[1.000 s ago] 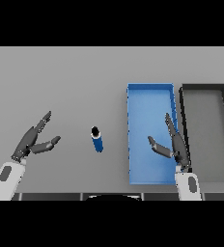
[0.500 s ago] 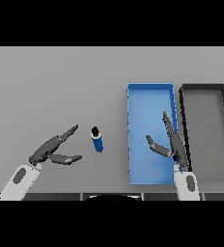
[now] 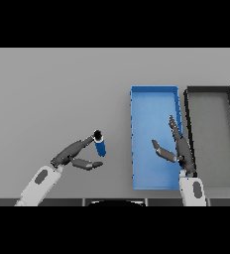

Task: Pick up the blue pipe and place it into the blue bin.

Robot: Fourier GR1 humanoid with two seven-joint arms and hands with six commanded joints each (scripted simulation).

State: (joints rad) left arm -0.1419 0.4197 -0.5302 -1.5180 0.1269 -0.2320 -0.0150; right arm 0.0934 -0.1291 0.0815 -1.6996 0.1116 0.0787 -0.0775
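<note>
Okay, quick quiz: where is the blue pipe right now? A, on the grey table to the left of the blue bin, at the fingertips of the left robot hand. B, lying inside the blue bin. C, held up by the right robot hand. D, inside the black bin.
A: the blue pipe stands on the table left of the blue bin, with the left robot hand reaching its top.

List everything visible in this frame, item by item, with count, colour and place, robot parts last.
blue pipe: one, blue with a dark open end, on the table left of the bins.
blue bin: one, blue, right of centre.
black bin: one, black with grey floor, right beside the blue bin.
table: one, grey.
left hand: one, dark, open, fingertips at the pipe.
right hand: one, dark, open, over the blue bin's right side.
</note>
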